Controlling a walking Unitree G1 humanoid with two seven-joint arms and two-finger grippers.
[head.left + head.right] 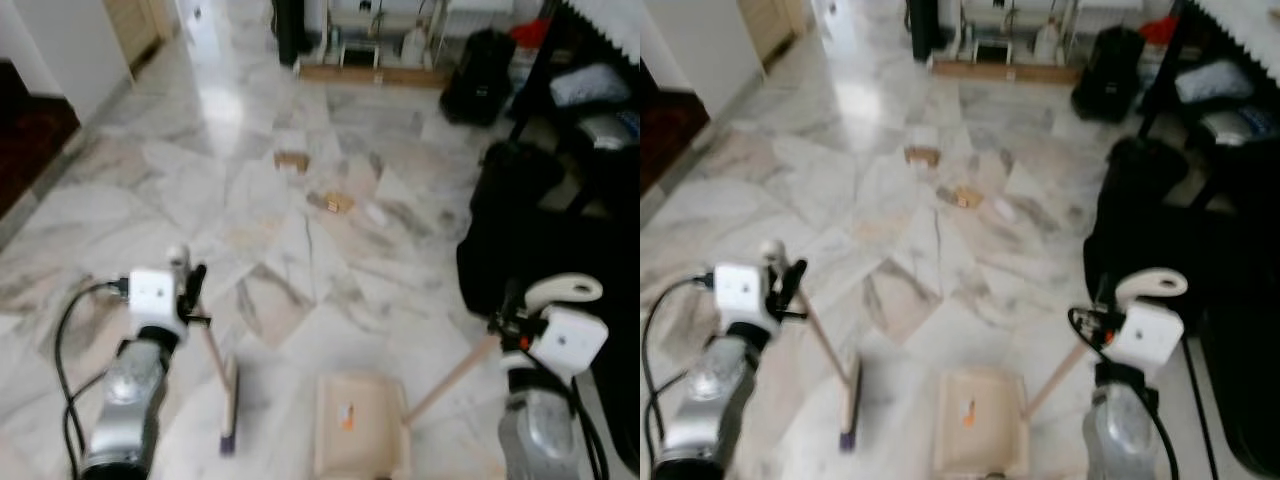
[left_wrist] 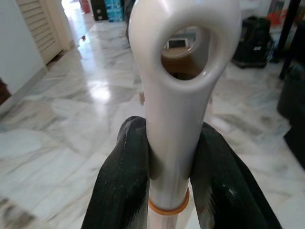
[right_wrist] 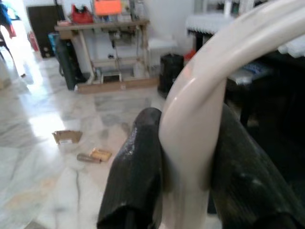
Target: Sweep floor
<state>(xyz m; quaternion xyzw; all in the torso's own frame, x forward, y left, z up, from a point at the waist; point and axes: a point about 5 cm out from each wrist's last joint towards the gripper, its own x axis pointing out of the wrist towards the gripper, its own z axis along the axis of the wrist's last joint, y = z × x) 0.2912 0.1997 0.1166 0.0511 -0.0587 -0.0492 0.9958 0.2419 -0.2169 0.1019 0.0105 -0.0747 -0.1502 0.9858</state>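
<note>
My left gripper (image 1: 188,285) is shut on the white handle (image 2: 177,95) of a small broom; its wooden stick slants down to the broom head (image 1: 229,405) on the marble floor. My right gripper (image 1: 512,318) is shut on the cream looped handle (image 3: 200,119) of a beige dustpan (image 1: 358,425), which rests flat on the floor just right of the broom head. Ahead on the floor lie scraps: a cardboard piece (image 1: 291,160), a small brown bit (image 1: 338,202) and a pale scrap (image 1: 375,212).
A black bag or soft furniture (image 1: 545,240) crowds the right side near my right arm. At the far end are a low wooden shelf (image 1: 370,70) and a black bin (image 1: 478,75). A white wall corner (image 1: 70,50) and a dark doorway stand at the left.
</note>
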